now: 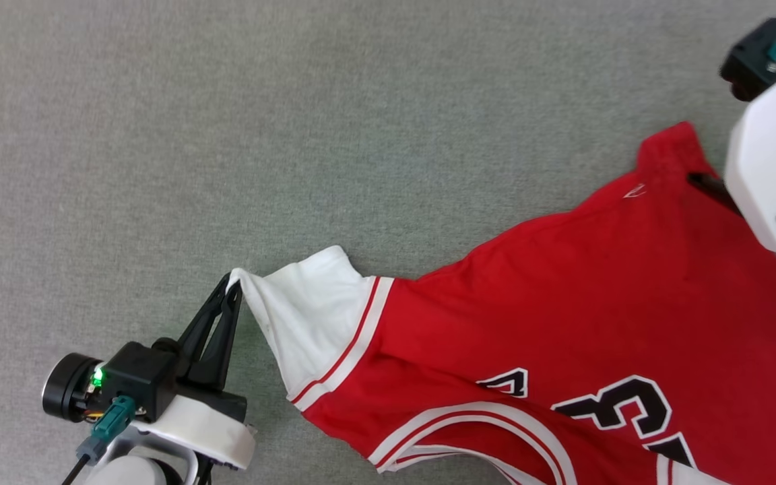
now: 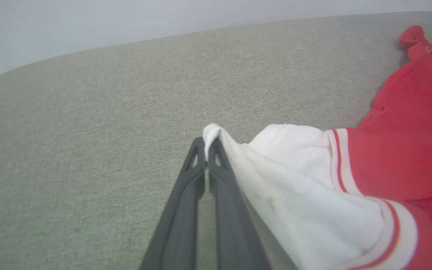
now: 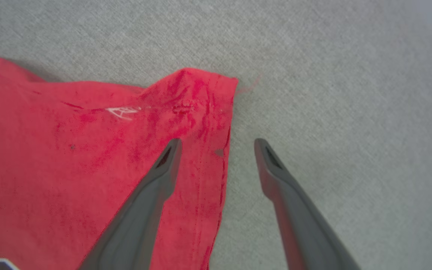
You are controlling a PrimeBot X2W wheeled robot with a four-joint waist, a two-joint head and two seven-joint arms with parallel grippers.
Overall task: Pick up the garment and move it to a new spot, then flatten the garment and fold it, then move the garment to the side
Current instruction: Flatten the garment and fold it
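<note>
Left hand [image 1: 232,284] is gripping the garment [image 1: 563,303]; right hand [image 3: 218,142] is gaping open.
Long axis is running from near-left sleeve to far-right hem corner.

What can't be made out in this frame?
- Head view: the garment runs off the bottom and right edges, cutting its lettering.
- Head view: the right gripper is mostly behind its own white wrist housing.
- Left wrist view: the left gripper hides how much sleeve it pinches.
- Right wrist view: the small white mark is too small to read.
</note>
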